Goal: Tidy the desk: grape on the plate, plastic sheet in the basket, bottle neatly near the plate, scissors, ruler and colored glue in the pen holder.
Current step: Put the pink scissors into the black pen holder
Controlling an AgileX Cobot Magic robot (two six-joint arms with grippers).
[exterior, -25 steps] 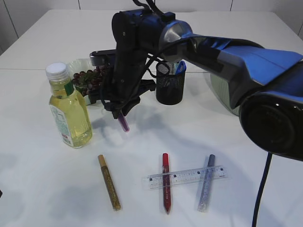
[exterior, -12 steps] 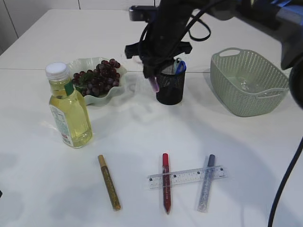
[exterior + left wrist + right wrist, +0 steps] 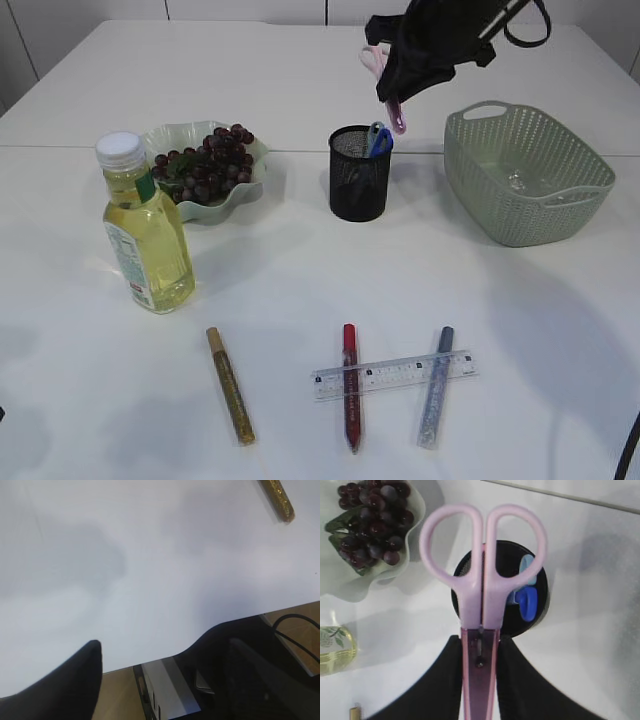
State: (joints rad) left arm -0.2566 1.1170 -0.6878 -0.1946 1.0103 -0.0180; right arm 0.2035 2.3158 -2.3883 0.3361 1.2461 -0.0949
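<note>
Looking from the front, the right gripper hangs in the air above the pen holder, a bit to its right. It pinches pink scissors, with the tip pointing down. Something blue sticks out of the black mesh holder. The grapes sit on the plate, and the bottle stands in front of it. The green basket is on the right. Near the front lie a gold glue stick, a red one and a silvery one. The ruler lies across the red and silvery sticks.

The left wrist view shows the white table and the end of the gold glue stick at the top. Two dark fingers show at the bottom. The left gripper is wide open and holds nothing.

The right wrist view shows dark fingers squeezing the scissors' closed blades. The pink handles sit right over the holder's round mouth.
</note>
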